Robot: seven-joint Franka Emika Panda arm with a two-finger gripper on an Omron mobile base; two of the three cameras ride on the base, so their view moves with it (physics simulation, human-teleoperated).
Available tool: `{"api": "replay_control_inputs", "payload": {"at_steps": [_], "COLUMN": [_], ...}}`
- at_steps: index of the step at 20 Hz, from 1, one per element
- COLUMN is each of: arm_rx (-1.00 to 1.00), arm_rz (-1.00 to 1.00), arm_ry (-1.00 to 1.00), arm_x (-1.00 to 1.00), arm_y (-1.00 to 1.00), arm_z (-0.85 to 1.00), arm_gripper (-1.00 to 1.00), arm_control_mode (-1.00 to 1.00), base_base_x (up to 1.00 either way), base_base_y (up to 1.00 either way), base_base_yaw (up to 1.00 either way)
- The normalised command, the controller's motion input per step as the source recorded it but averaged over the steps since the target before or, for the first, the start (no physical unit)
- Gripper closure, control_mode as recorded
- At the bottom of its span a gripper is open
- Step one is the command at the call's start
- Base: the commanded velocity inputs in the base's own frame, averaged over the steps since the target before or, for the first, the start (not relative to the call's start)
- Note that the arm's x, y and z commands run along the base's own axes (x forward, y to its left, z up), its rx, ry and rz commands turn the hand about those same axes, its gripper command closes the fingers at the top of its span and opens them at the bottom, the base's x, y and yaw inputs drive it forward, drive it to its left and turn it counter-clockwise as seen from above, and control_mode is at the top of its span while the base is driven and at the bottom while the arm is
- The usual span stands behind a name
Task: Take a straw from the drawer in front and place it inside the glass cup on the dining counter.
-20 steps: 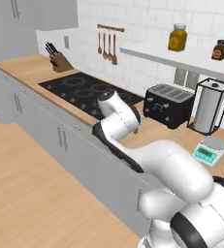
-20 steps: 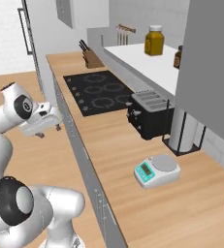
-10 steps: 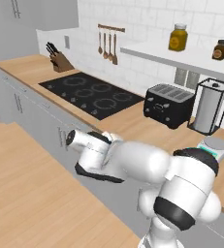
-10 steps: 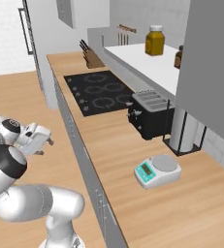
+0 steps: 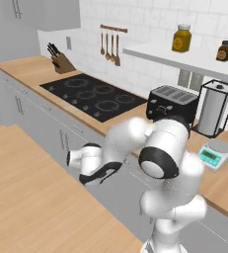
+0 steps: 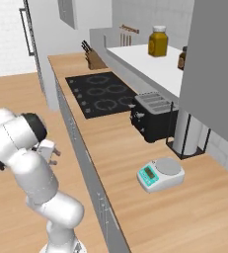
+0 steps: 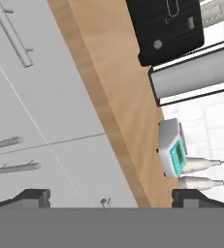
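Note:
My gripper (image 5: 104,173) hangs low in front of the grey cabinet fronts, below the edge of the wall-side wood worktop (image 5: 31,71). It also appears beside the arm in the right base view (image 6: 51,150). In the hand view its two dark fingertips stand far apart, so the gripper (image 7: 112,197) is open with nothing between them. A light-grey drawer front (image 7: 60,87) with a slim bar handle (image 7: 16,34) runs along the worktop edge and is shut. The straw is hidden. The glass cup and dining counter are out of view.
On the worktop stand a black toaster (image 5: 172,101), a paper towel holder (image 5: 214,108), a teal scale (image 5: 213,153), the black hob (image 5: 93,94) and a knife block (image 5: 61,62). Cabinet doors with vertical handles (image 7: 14,167) lie below. Open wood floor (image 5: 26,197) spreads to the left.
The arm has swung down from above the worktop edge to low in front of the cabinet fronts, with the hand turned toward them. The things on the worktop have not moved.

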Motion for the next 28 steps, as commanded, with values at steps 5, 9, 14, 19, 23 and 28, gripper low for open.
{"api": "replay_control_inputs", "payload": {"at_steps": [5, 9, 14, 19, 23, 28], "arm_rx": [-0.09, -0.01, 0.0, 0.0, 0.03, 0.02], "arm_rz": [-0.01, 0.07, 0.16, 0.25, 0.29, 0.18], "arm_ry": [-0.03, 0.06, 0.11, 0.01, 0.0, 0.01], "arm_x": [0.42, 0.43, 0.18, 0.23, 0.2, 0.27], "arm_y": [-0.17, -0.3, -0.44, -0.6, -0.49, -0.16], "arm_z": [-0.12, -0.12, -0.3, -0.25, -0.24, -0.33], "arm_gripper": [-1.0, -1.0, -1.0, -1.0, -1.0, -1.0], "arm_control_mode": [-1.0, -1.0, -1.0, -1.0, -1.0, -1.0], "base_base_x": [0.0, 0.0, 0.0, 0.0, 0.0, 0.0], "base_base_y": [0.0, 0.0, 0.0, 0.0, 0.0, 0.0], "base_base_yaw": [0.0, 0.0, 0.0, 0.0, 0.0, 0.0]}}
